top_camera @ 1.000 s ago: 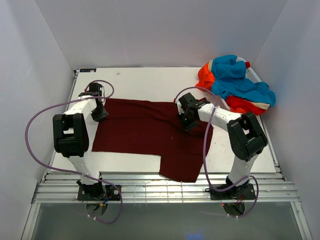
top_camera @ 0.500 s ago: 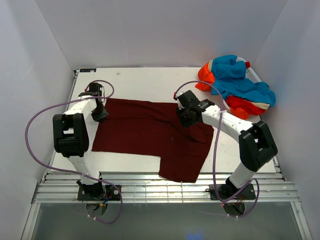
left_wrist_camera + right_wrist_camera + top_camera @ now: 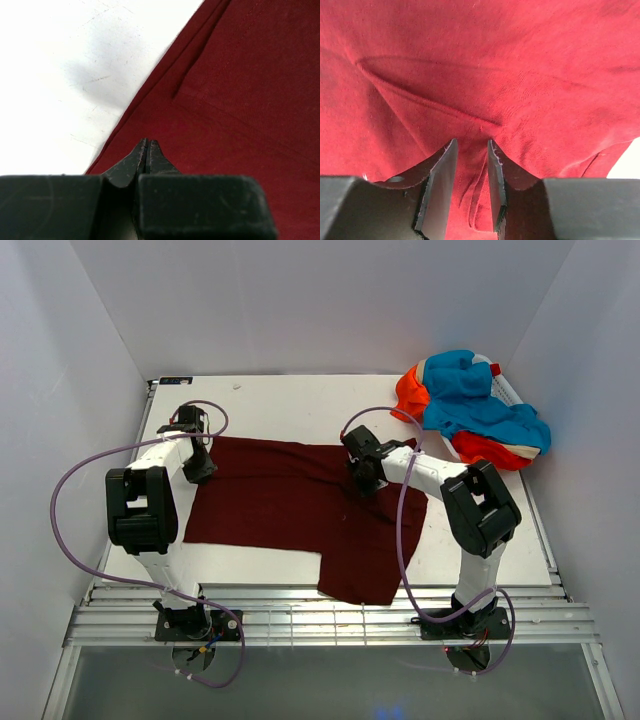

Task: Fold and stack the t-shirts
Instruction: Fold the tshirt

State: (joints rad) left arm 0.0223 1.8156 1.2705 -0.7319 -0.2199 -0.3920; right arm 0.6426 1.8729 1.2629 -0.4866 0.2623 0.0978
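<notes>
One plain dark maroon cloth t-shirt point(image 3: 280, 505) spread on the smooth white desk point(image 3: 290, 405)
Its matte fabric lies mostly flat, with the near-right part reaching the desk's near edge. The left pincer point(image 3: 146, 150) is clenched tip to tip at the far-left hem; whether cloth is caught between the tips I cannot tell. The right pincer point(image 3: 471, 145) is released, its flat dark blades slightly apart over a raised crease. The crumpled orange-red and turquoise-blue t-shirts with white trim point(image 3: 470, 410) are heaped at the far right corner.
</notes>
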